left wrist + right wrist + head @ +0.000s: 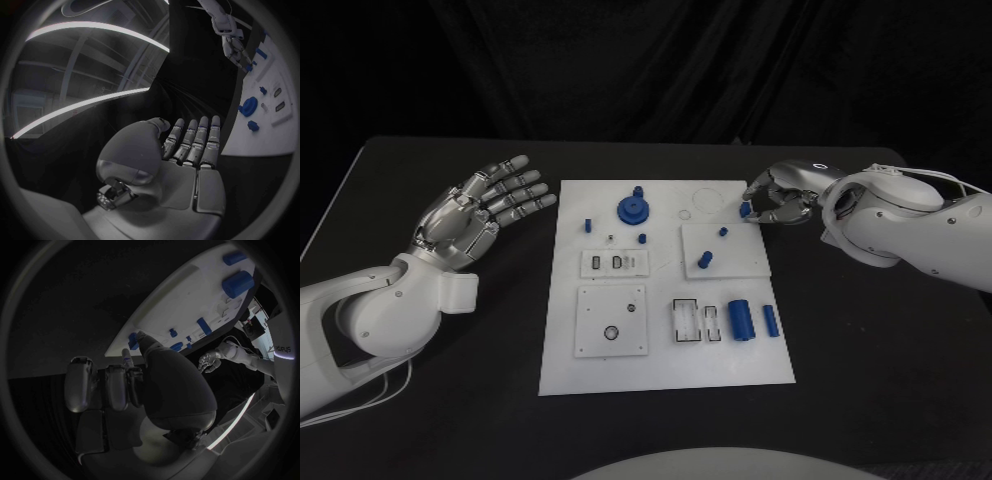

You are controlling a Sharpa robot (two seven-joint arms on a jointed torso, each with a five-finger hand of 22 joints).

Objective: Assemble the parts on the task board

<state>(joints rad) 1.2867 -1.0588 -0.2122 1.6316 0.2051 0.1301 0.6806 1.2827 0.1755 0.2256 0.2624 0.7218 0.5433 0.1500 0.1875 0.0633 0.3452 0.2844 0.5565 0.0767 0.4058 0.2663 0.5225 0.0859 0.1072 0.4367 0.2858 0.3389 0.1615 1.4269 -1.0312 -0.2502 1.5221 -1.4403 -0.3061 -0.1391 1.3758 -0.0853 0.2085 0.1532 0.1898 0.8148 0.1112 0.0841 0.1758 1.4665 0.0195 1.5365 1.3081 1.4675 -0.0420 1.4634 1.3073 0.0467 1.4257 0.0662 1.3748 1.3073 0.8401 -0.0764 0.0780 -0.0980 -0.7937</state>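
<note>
The black table [444,400] carries the white task board [668,365] at its centre. The left hand [476,212] hovers beside the board's left edge, fingers spread and apart, holding nothing. The right hand [779,200] sits at the board's far right corner, fingers curled together around a small blue part [744,209] pinched at its tips. On the board, a blue gear-like disc [635,209] stands near the far edge; two blue cylinders [753,321] lie side by side at the right, near edge; smaller blue pieces [707,260] rest on a raised square plate [740,262].
</note>
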